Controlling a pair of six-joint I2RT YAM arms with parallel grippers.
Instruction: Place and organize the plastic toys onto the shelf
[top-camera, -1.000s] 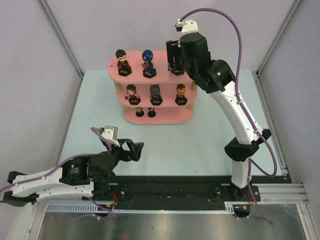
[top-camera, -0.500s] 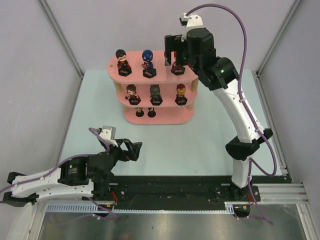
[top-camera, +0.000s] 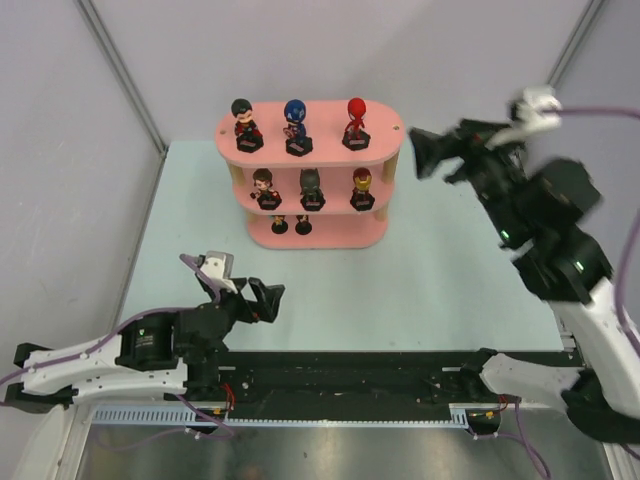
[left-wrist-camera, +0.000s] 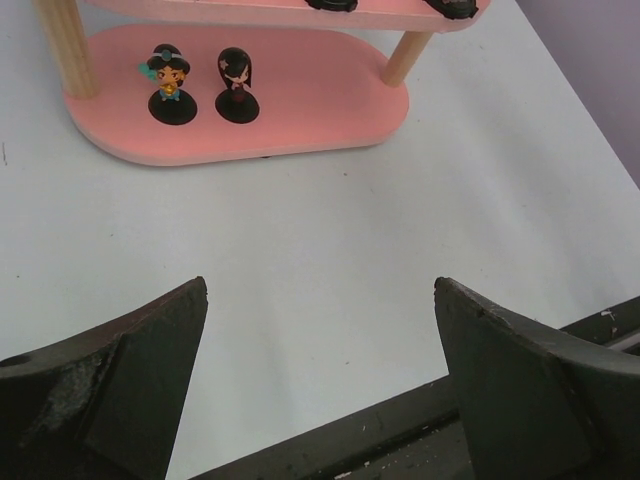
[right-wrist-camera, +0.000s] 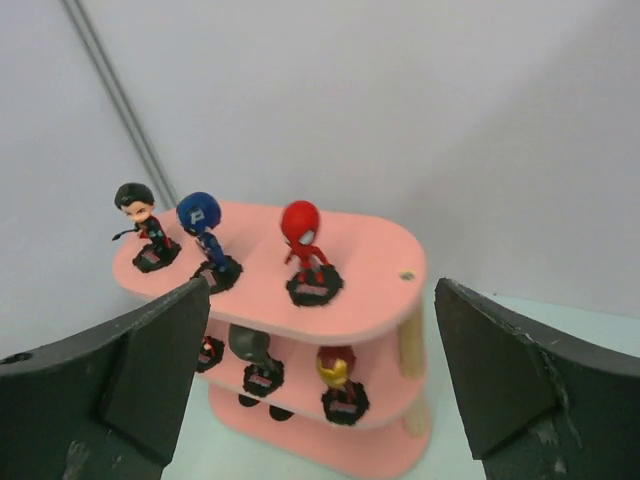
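From above, eight big-headed plastic figurines (top-camera: 295, 118) stand on the pink three-tier oval shelf (top-camera: 385, 128); none shows on the pale table (top-camera: 400, 290). Left gripper (top-camera: 270, 302) and right gripper (top-camera: 422, 152) gape, empty. Left wrist: two on the bottom tier. Right wrist: three on top. Organizing looks complete.

Lab cell; grey panel walls (top-camera: 60, 150)

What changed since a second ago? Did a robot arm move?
The right gripper let go of the red-headed toy on the shelf top board and swung away to the right, jaws open. The left gripper and the other toys stayed put.
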